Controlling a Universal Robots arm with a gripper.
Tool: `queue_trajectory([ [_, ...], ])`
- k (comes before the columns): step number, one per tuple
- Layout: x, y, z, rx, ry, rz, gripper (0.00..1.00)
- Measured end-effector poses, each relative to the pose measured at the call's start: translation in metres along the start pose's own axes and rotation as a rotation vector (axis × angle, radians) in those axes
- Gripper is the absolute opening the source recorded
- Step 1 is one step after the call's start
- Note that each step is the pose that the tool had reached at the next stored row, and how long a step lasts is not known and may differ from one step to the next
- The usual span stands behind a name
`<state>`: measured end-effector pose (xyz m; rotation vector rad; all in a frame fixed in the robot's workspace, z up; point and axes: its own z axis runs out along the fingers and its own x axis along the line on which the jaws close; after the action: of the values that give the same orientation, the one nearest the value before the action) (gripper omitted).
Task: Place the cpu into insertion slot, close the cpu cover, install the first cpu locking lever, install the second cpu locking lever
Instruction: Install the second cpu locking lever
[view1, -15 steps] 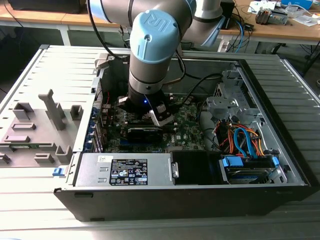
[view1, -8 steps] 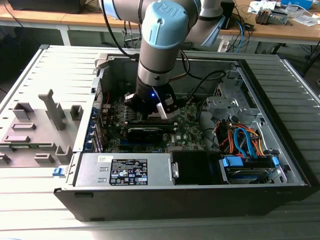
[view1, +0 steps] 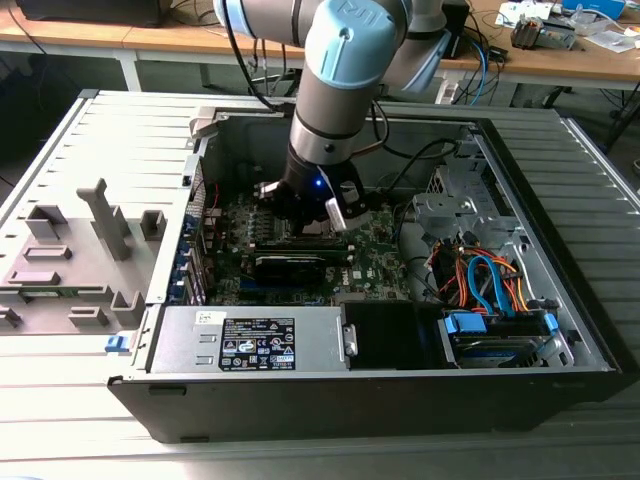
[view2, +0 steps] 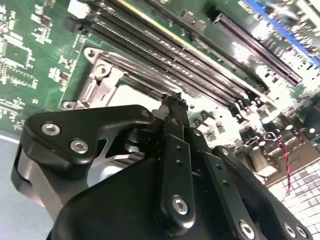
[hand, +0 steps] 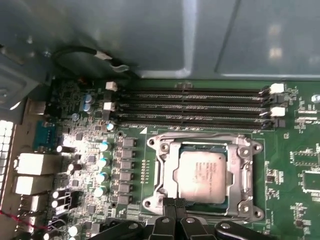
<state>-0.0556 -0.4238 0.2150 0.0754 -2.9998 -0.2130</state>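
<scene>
Green board fills the open case, cpu (hand: 200, 175) seated under the cover (hand: 245, 172); the hand (hand: 175, 204), fingers pinched together and empty, should press squarely at the socket's near edge.

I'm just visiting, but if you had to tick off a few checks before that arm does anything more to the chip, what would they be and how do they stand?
1. The cpu lies in the insertion slot: ok.
2. The cpu looks flat and square in the slot: ok, in the first wrist view.
3. The cpu cover is down around the chip: ok, it frames it.
4. Locking levers hooked in place: cannot tell.
5. The gripper sits at the socket's edge with fingertips together: ok, nothing between them.
6. The memory slots beside the socket are free of the gripper: ok.
</scene>
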Motion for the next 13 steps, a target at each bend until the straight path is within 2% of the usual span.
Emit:
queue_trajectory([
  [2,-0.0027,0.0029,-0.0019,0.0017,0.0041,0.001,0.11],
  [6,-0.0065,0.0079,-0.0096,0.0041,0.0114,0.002,0.11],
  [7,-0.0081,0.0096,-0.0128,0.0040,0.0154,0.003,0.11],
  [8,-0.0110,0.0128,-0.0233,0.0044,0.0253,0.004,0.11],
  [10,-0.0110,0.0137,-0.0285,0.0044,0.0275,0.005,0.11],
  [11,-0.0108,0.0148,-0.0356,0.0047,0.0298,0.005,0.11],
  [13,-0.0101,0.0158,-0.0428,0.0050,0.0309,0.005,0.11],
])
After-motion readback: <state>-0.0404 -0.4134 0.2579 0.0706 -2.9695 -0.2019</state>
